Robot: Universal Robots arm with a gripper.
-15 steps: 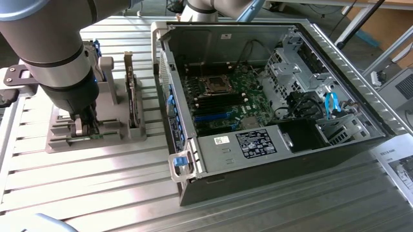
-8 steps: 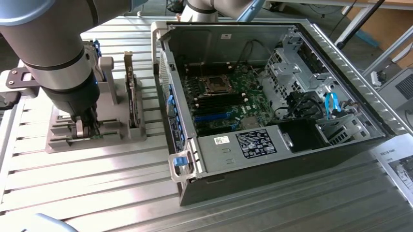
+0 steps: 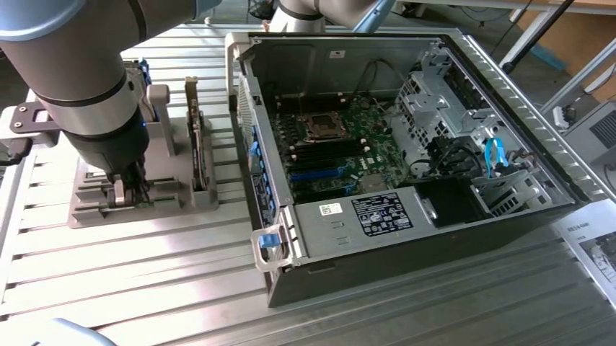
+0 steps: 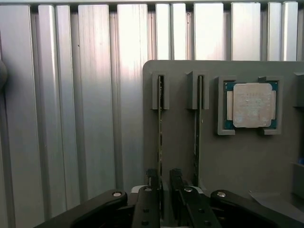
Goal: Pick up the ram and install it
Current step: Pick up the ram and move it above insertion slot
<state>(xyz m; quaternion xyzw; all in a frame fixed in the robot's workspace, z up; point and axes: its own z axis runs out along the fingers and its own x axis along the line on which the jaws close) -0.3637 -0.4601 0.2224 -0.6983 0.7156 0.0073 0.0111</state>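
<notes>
1. At the exterior view's left, the gripper (image 3: pixel 131 193) is hanging straight down from the arm (image 3: pixel 77 79). Its tips are reaching into the grey holder (image 3: pixel 91 210), which is sitting on the slotted metal table (image 3: pixel 144 288).
2. In the wrist view the gripper (image 4: pixel 164 176) is standing with its jaws slightly apart. Its fingers (image 4: pixel 152 178) are straddling the ram (image 4: pixel 160 118), one on each side. A gap is showing between the stick and one finger, so nothing is being held.
3. The ram is standing on edge in a slot of the holder (image 4: pixel 180 156) (seen edge-on, it is reading as little more than a thin line). Its end away from the gripper is sitting inside a raised grey bracket (image 4: pixel 155 90).
4. A second stick (image 4: pixel 197 128) is standing in the neighbouring slot, just beside the ram and parallel to it, outside the jaws.
5. A processor chip (image 4: pixel 251 104) is lying flat in a square pocket of the same holder, on the far side of the second stick from the ram.
6. In the exterior view a taller upright card (image 3: pixel 195 140) is standing in the holder, on the side facing the computer case.
7. The open computer case (image 3: pixel 539 108) is lying on its side to the exterior view's right of the holder, well apart from the gripper. Its motherboard (image 3: pixel 337 155) and processor socket (image 3: pixel 321 128) are facing up.
</notes>
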